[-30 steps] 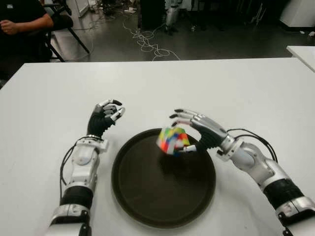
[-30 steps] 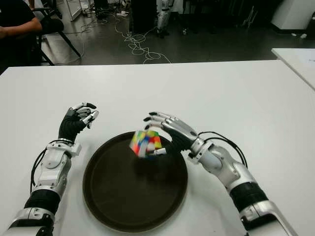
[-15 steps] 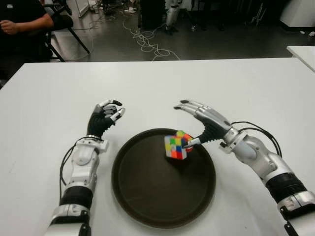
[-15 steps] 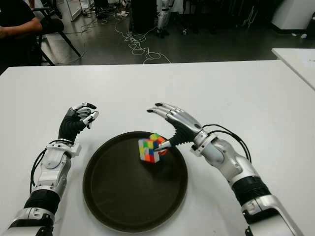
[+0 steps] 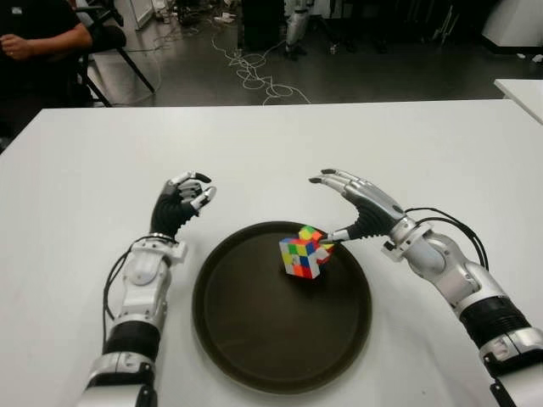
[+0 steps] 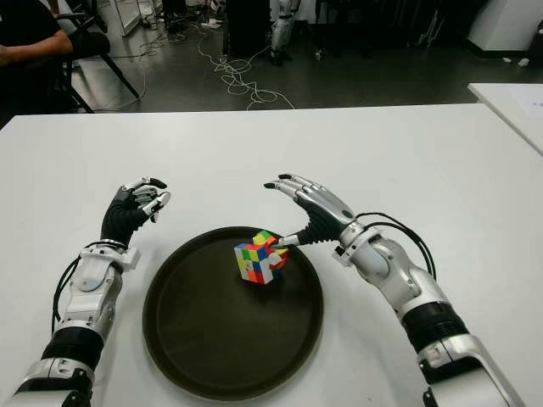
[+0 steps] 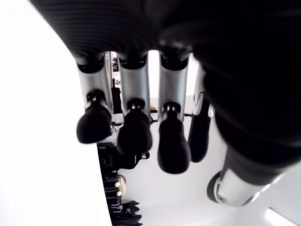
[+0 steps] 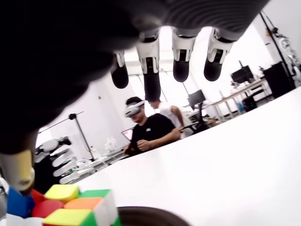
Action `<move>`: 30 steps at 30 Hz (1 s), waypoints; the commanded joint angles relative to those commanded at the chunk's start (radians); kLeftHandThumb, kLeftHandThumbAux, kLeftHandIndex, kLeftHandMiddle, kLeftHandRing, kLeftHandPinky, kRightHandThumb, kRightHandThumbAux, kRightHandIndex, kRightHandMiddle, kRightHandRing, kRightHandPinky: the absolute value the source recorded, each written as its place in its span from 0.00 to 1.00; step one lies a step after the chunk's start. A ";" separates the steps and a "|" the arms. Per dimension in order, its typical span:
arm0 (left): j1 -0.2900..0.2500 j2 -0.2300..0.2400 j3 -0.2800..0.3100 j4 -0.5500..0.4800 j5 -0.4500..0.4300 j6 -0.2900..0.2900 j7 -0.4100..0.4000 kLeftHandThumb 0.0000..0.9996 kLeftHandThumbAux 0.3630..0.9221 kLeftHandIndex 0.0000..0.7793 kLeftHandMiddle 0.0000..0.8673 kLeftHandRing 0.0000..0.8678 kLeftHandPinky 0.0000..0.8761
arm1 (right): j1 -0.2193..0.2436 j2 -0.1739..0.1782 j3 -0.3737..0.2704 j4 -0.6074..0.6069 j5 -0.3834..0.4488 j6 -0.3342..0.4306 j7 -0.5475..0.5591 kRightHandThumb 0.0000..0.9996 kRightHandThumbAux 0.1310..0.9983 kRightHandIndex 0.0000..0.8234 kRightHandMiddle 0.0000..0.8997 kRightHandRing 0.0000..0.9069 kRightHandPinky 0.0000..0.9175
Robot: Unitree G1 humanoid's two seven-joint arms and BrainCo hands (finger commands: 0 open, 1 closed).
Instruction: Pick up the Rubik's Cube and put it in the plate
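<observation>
The Rubik's Cube (image 5: 303,252) is seen inside the plate (image 5: 254,356), in the far right part of its well, with one layer twisted so that its corner sticks up behind the roughly upright rest; whether it is fully settled on the plate's floor cannot be told. It is judged to be a light, rigid plastic block with smooth, somewhat slippery stickered faces and layers that can twist, so it would best be taken by two opposite flat faces rather than by edges or corners, and little harm would be expected from a short drop. The plate is a dark, round, shallow tray with a low raised rim, and nothing but the cube is seen in it. The right hand (image 5: 356,208) is held just beside the cube at the plate's far right rim, its four long fingers (image 8: 181,63) stretched out wide above and holding nothing, while the thumb tip is shown touching or nearly touching the cube's upper corner. The left hand (image 5: 180,203) is shown over the white table (image 5: 441,144) to the left of the plate, its fingers loosely curled around nothing.
</observation>
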 joint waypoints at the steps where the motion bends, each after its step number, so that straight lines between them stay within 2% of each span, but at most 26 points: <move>1: 0.000 0.000 0.000 0.000 0.001 -0.001 0.000 0.69 0.63 0.56 0.87 0.88 0.85 | 0.000 0.000 -0.001 0.001 0.002 0.002 0.000 0.00 0.44 0.00 0.00 0.00 0.00; 11: -0.002 -0.002 0.001 0.003 0.000 -0.007 0.006 0.69 0.63 0.56 0.87 0.88 0.85 | -0.014 0.000 -0.010 0.029 0.017 0.028 -0.001 0.00 0.44 0.00 0.00 0.00 0.00; 15: -0.003 -0.002 0.003 0.004 -0.005 -0.006 0.002 0.69 0.63 0.56 0.88 0.89 0.85 | -0.019 0.017 -0.031 0.063 0.055 0.007 -0.021 0.00 0.46 0.00 0.00 0.00 0.00; 19: -0.002 0.000 0.001 0.006 -0.002 -0.006 0.000 0.69 0.63 0.56 0.88 0.88 0.85 | -0.039 0.046 -0.065 0.147 0.108 -0.045 -0.055 0.00 0.50 0.00 0.00 0.00 0.01; 21: -0.002 0.002 -0.002 0.008 0.005 -0.011 0.004 0.69 0.63 0.56 0.88 0.88 0.85 | -0.049 0.110 -0.143 0.213 0.256 -0.068 -0.030 0.00 0.52 0.01 0.02 0.02 0.04; 22: -0.002 0.003 -0.002 0.008 0.008 -0.013 0.005 0.69 0.63 0.56 0.88 0.88 0.85 | -0.052 0.137 -0.175 0.234 0.319 -0.071 -0.013 0.00 0.55 0.06 0.07 0.07 0.10; 23: -0.002 0.004 -0.003 0.008 0.009 -0.014 0.005 0.69 0.63 0.56 0.88 0.88 0.84 | -0.051 0.171 -0.218 0.239 0.408 -0.037 0.025 0.00 0.56 0.09 0.10 0.11 0.14; 24: -0.002 0.004 -0.003 0.008 0.008 -0.014 0.004 0.69 0.63 0.56 0.88 0.88 0.84 | -0.051 0.190 -0.242 0.238 0.461 -0.011 0.052 0.00 0.57 0.11 0.12 0.14 0.17; 25: -0.001 0.005 -0.003 0.007 0.006 -0.012 0.001 0.69 0.63 0.56 0.88 0.88 0.84 | -0.053 0.209 -0.278 0.232 0.531 0.049 0.089 0.00 0.59 0.14 0.16 0.17 0.23; 27: 0.000 0.005 -0.003 0.006 0.003 -0.010 -0.004 0.69 0.63 0.56 0.88 0.88 0.85 | -0.058 0.230 -0.334 0.221 0.635 0.153 0.141 0.00 0.62 0.17 0.20 0.23 0.30; 29: 0.001 0.004 -0.003 0.003 0.001 -0.008 -0.006 0.69 0.63 0.56 0.88 0.88 0.85 | -0.059 0.237 -0.366 0.207 0.692 0.221 0.170 0.00 0.65 0.20 0.25 0.29 0.36; 30: 0.002 0.003 -0.002 0.002 0.000 -0.007 -0.007 0.69 0.63 0.56 0.88 0.88 0.85 | -0.069 0.241 -0.390 0.205 0.725 0.279 0.171 0.00 0.66 0.21 0.26 0.29 0.36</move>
